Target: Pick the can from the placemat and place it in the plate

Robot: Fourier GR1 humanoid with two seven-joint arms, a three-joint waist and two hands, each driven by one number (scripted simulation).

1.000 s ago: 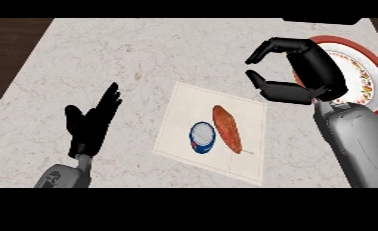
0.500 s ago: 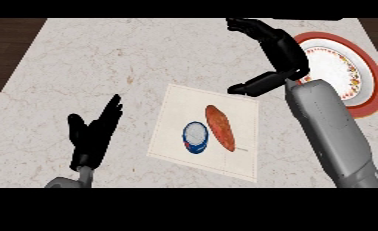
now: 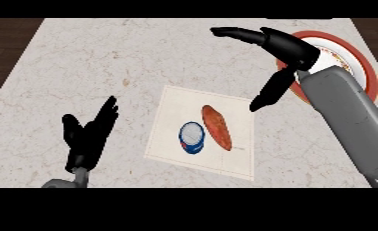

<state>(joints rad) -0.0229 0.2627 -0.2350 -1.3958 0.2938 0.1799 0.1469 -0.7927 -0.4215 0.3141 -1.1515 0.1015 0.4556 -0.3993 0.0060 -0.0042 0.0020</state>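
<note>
A blue can (image 3: 192,138) with a pale top lies on the cream placemat (image 3: 177,106), next to an orange-brown sweet potato (image 3: 216,127). The red-rimmed white plate (image 3: 359,56) sits at the far right, partly hidden by my right forearm. My right hand (image 3: 284,50) is open above the counter, up and to the right of the placemat, its fingers pointing left and its thumb hanging down over the mat's top right corner. It holds nothing. My left hand (image 3: 87,139) rests open at the lower left, fingers up.
The pale marble counter (image 3: 111,65) fills the view. A dark strip (image 3: 15,40) runs along its left edge. My grey right forearm (image 3: 343,112) crosses the right side.
My right hand has swung up and leftward from beside the plate, opening wider, with the forearm now stretched up the right side. The left hand has drifted slightly lower. Can and sweet potato have not moved.
</note>
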